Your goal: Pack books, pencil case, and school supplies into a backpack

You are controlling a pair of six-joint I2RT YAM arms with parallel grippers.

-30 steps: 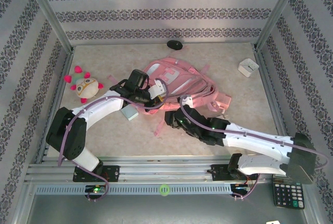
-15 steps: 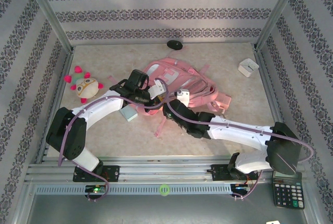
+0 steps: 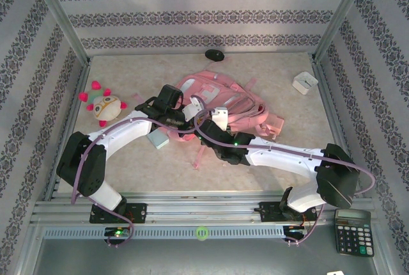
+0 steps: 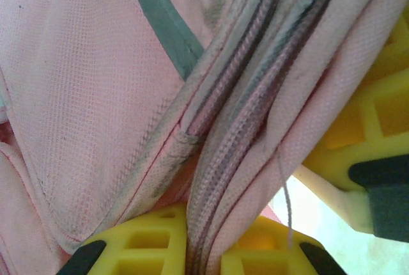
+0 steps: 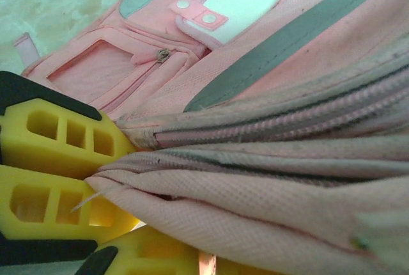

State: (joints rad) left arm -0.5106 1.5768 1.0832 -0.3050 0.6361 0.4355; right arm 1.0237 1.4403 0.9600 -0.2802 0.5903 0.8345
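Top view: backpack (image 3: pixel 233 99) lies flat mid-table, centre of frame. Its long axis runs from upper left to lower right, with the straps trailing toward the lower right.

Left gripper (image 3: pixel 188 116) is at the backpack's lower-left edge. Left wrist view: left gripper (image 4: pixel 204 249) is narrow, its yellow fingers pinching a zipped seam of the backpack (image 4: pixel 83 96).

Right gripper (image 3: pixel 212 124) is just beside it on the same edge. Right wrist view: right gripper (image 5: pixel 105 166) is narrow too, clamped on folded fabric of the backpack (image 5: pixel 268 141) below the zip line.

Pencil case (image 3: pixel 158 139) lies on the table (image 3: pixel 128 166) left of the backpack, partly under the left arm; its axis is unclear.

White box (image 3: pixel 305 82) sits upper right, well apart.
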